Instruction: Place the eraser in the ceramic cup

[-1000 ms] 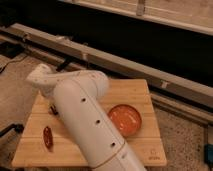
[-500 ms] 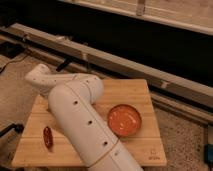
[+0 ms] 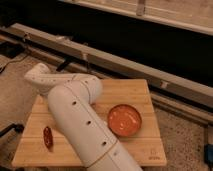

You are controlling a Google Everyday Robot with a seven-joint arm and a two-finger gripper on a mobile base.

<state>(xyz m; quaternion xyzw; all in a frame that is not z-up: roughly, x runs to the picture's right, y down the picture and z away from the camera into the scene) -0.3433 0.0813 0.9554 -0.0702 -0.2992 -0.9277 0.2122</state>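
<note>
My white arm (image 3: 80, 120) rises from the bottom edge and bends left over the wooden table (image 3: 137, 92), ending in a rounded joint (image 3: 37, 76) at the table's far left corner. My gripper is hidden behind the arm and does not show. The eraser and the ceramic cup are both hidden or out of view; neither shows on the bare parts of the table.
A wide orange-red bowl (image 3: 124, 120) sits on the right half of the table. A glossy red chili-like thing (image 3: 48, 137) lies near the front left. A metal rail (image 3: 150, 70) runs behind the table, with cables on the floor at the left.
The arm has shifted slightly over the left part of the table. The bowl and the red chili-like thing have not moved.
</note>
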